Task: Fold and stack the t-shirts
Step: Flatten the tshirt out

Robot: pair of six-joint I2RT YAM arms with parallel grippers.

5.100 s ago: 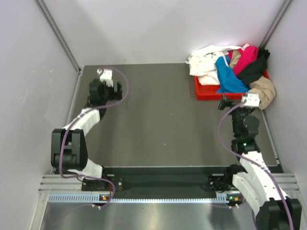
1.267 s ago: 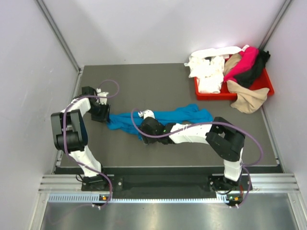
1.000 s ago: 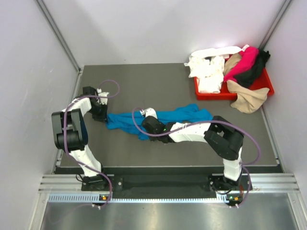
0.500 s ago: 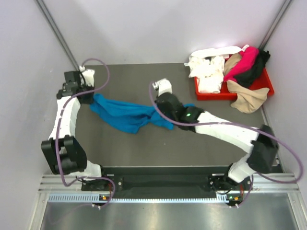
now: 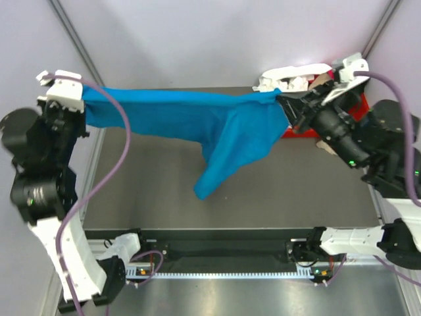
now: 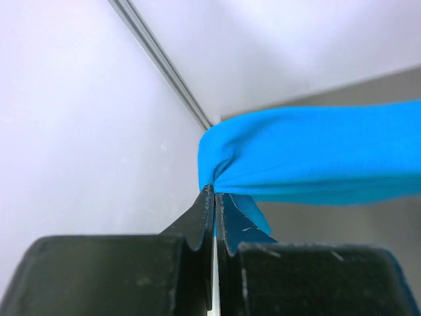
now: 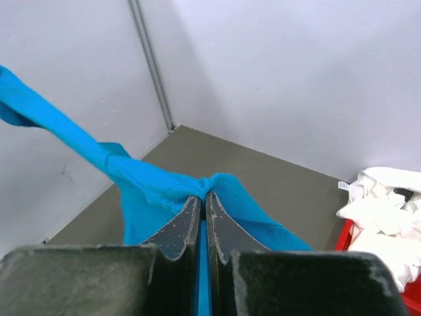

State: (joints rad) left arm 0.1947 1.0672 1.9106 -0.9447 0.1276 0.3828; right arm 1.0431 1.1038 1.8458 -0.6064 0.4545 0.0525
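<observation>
The bright blue t-shirt [image 5: 197, 118] hangs stretched in the air above the table, one fold drooping at its middle. My left gripper [image 5: 84, 105] is shut on its left end, high by the left wall. The cloth bunches at the closed tips in the left wrist view: left gripper [image 6: 214, 191], blue t-shirt [image 6: 316, 151]. My right gripper [image 5: 283, 100] is shut on its right end, in front of the tray. Blue cloth shows between the closed jaws in the right wrist view: right gripper [image 7: 202, 195], blue t-shirt [image 7: 151, 184]. A white t-shirt [image 5: 293, 74] [image 7: 388, 204] lies on the tray pile; the other t-shirts are mostly hidden behind my right arm.
The red tray [image 5: 291, 131] [image 7: 343, 238] stands at the back right corner, largely covered by my right arm. The dark table top [image 5: 151, 191] lies below the hanging shirt. Light walls close in the left, back and right sides.
Both arms have risen and moved apart. The blue t-shirt, which lay bunched on the table, now hangs taut between the grippers.
</observation>
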